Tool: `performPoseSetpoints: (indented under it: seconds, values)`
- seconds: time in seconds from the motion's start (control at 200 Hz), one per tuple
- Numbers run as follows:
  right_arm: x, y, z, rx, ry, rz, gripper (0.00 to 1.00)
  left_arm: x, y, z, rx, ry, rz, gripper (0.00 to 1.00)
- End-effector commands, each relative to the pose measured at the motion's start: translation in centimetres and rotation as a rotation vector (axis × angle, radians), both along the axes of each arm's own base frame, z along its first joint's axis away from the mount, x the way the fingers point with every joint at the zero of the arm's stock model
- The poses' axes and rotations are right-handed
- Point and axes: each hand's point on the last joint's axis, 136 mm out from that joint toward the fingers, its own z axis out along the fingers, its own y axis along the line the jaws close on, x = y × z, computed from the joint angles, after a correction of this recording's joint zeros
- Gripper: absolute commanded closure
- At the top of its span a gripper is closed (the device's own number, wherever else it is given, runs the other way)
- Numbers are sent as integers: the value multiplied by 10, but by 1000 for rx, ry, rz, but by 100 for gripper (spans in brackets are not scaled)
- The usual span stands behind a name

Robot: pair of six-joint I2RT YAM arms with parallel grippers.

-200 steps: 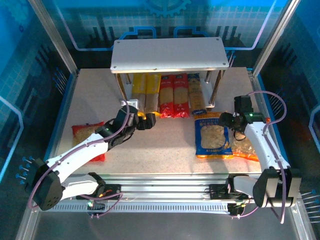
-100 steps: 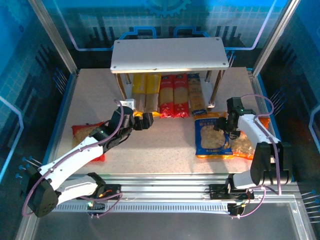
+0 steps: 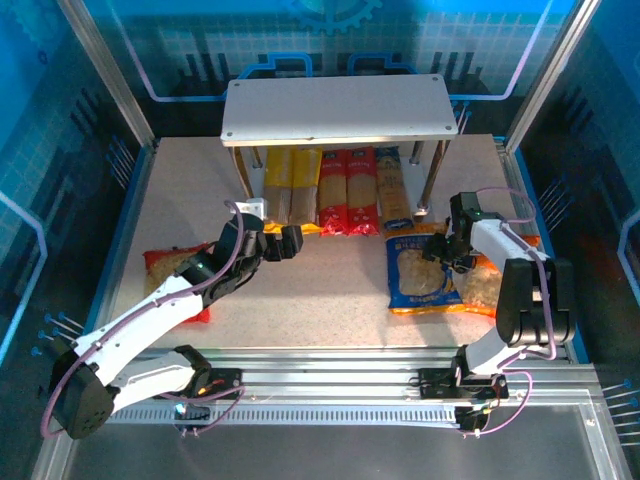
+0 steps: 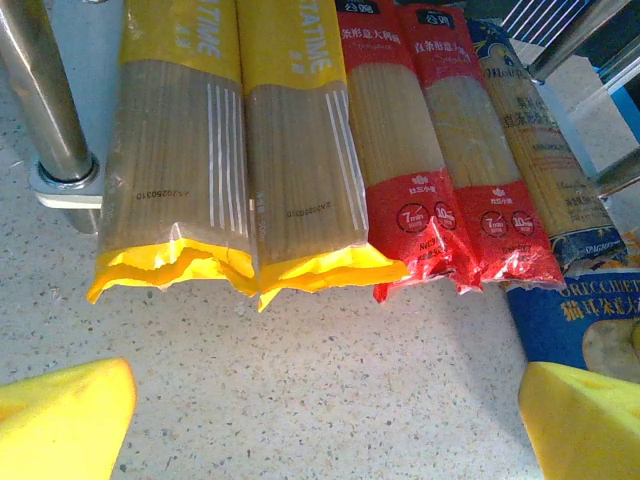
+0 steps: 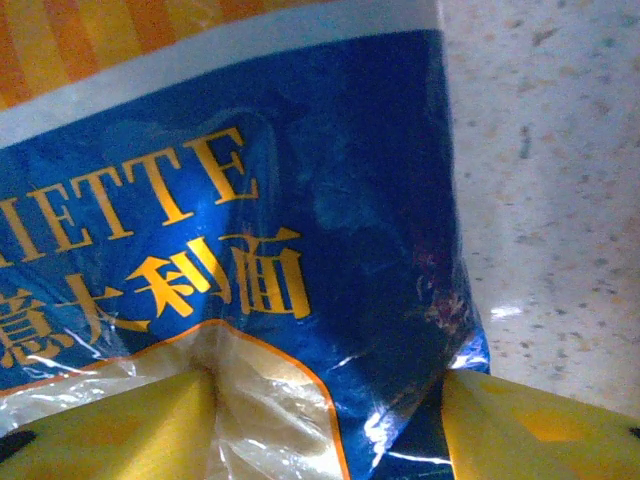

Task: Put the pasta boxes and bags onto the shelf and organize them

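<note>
So, the left gripper [image 3: 288, 241] hangs spread wide over the speckled counter [image 3: 330, 285], just in front of five long yellow, red and blue spaghetti packs [image 4: 300, 150] lying side by side under the pale two-tier shelf [image 3: 335, 108]. Meanwhile the right gripper [image 3: 447, 250] straddles the edge of a blue, orange-edged plastic pasta bag [image 5: 250, 200]; can't tell if it's pinching.

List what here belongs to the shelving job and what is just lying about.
Job: two yellow packs, two red packs, blue pack, blue bag, red bag, orange bag, shelf.
Other: table, metal frame.
</note>
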Motion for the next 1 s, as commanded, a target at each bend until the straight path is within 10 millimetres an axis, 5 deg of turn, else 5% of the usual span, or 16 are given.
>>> performPoseSetpoints:
  seconds: [0.0, 0.385, 0.685, 0.996]
  values:
    - [-17, 30, -10, 107, 57, 93, 42, -1, 4, 16, 13, -42, 8, 1]
    - [-37, 85, -13, 162, 92, 229, 44, -6, 12, 19, 19, -53, 23, 1]
    - [-73, 138, -25, 251, 150, 272, 44, -12, 21, 22, 28, -67, 40, 1]
    - [-74, 176, -11, 430, 83, 201, 46, -16, 21, 9, 55, -22, 20, 1]
